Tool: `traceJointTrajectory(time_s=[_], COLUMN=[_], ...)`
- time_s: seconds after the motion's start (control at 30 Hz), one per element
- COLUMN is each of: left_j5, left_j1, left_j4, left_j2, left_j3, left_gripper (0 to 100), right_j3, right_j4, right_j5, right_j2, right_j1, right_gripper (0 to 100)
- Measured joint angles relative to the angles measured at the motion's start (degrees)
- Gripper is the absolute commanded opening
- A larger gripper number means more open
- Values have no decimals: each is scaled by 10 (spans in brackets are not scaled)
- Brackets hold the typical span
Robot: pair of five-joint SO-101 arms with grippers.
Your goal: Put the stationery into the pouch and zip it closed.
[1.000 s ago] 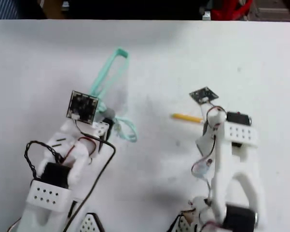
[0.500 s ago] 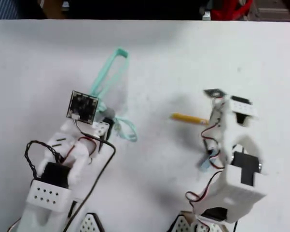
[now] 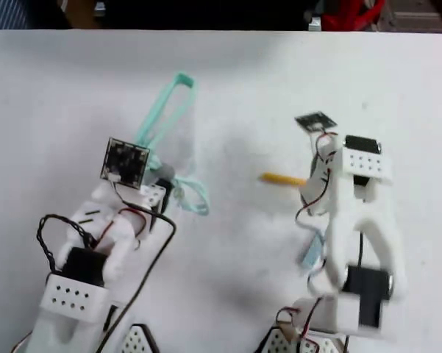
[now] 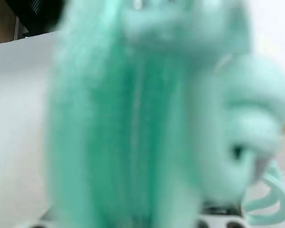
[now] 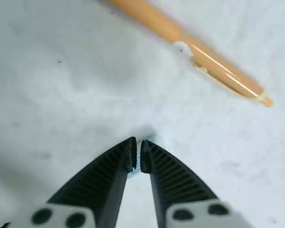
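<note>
The pouch (image 3: 181, 76) is clear with mint-green trim and stands on edge left of centre. My left gripper (image 3: 162, 182) is at its near end, shut on the trim. Up close, the mint pouch (image 4: 133, 118) is a blur in the left wrist view. A yellow-orange pen (image 3: 282, 178) lies on the table between the arms. My right arm (image 3: 357, 198) stands over the pen's right end. My right gripper (image 5: 137, 152) hangs just short of the pen (image 5: 218, 71), its black fingers nearly together. A pale sliver shows between the tips; I cannot tell what it is.
The white table (image 3: 73, 81) spreads wide around the pouch and pen. Its far edge runs along the top of the high view, with dark clutter behind. Black cables (image 3: 143, 279) loop beside the left arm.
The right arm has shifted over the pen's right end, and its wrist camera now sits farther up the table. The left arm, the pouch and the pen have stayed put.
</note>
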Motion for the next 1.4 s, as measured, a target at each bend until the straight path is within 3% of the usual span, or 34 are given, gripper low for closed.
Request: traceJointTrajectory(time_s=[0.17,0.27,0.37,0.47,0.67,0.8,1.07,1.13,1.27,1.4], left_j5=[0,0,0,0,0,0,0,0,0,0], left_j1=[0,0,0,0,0,0,0,0,0,0], left_j4=[0,0,0,0,0,0,0,0,0,0], left_j2=[0,0,0,0,0,0,0,0,0,0], left_j3=[0,0,0,0,0,0,0,0,0,0], left_gripper=[161,161,161,161,161,161,161,161,161,161], right_j3=[1,0,33,96,240,263,265,265,254,211], right_j4=[41,93,136,117,11,-61,-82,-96,-123,-120], right_j5=[0,0,-47,-73,-126,-189,-201,-201,-201,-203], right_j2=[-149,-185,-199,-200,-200,-200,-160,-118,-37,-13], right_j1=[-51,-57,-35,0,-16,-20,-14,-13,-12,17], right_gripper=[33,151,282,301,303,302,300,247,1,13])
